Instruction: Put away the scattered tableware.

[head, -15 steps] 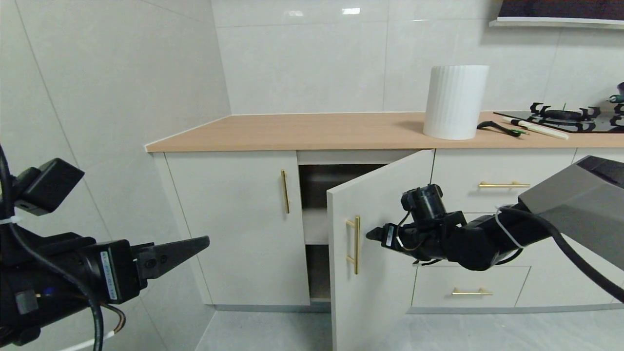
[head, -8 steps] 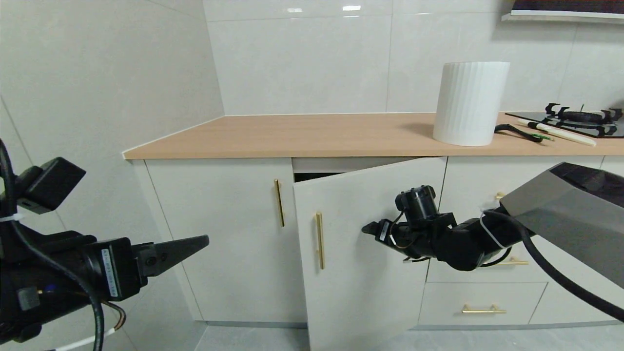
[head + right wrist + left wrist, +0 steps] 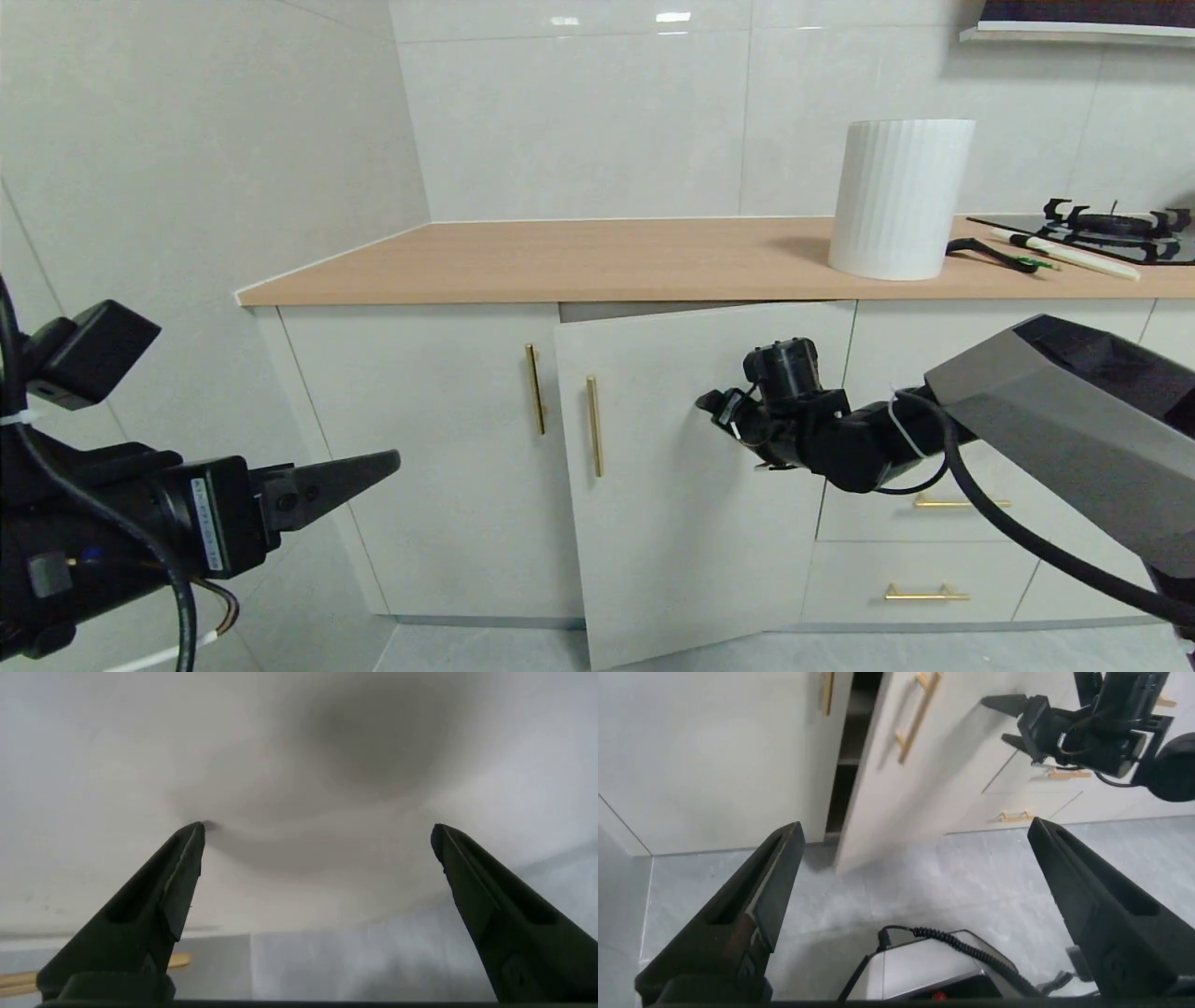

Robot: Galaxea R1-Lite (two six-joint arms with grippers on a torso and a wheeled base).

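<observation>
cabinet door [image 3: 672,551] less ajar than before

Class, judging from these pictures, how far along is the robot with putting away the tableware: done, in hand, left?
Done: the cabinet door is nearly shut, slightly ajar. In hand: the open right gripper is against its face; the open left gripper holds nothing. Left: two utensils lie on the counter beside the white ribbed container.

Everything is lit brightly and evenly. Glare is mirrored on the wall tiles [image 3: 672,17]. A soft shadow is cast beside the white canister [image 3: 899,198] on the counter [image 3: 560,257], a darker one on the cabinet door [image 3: 374,775].
</observation>
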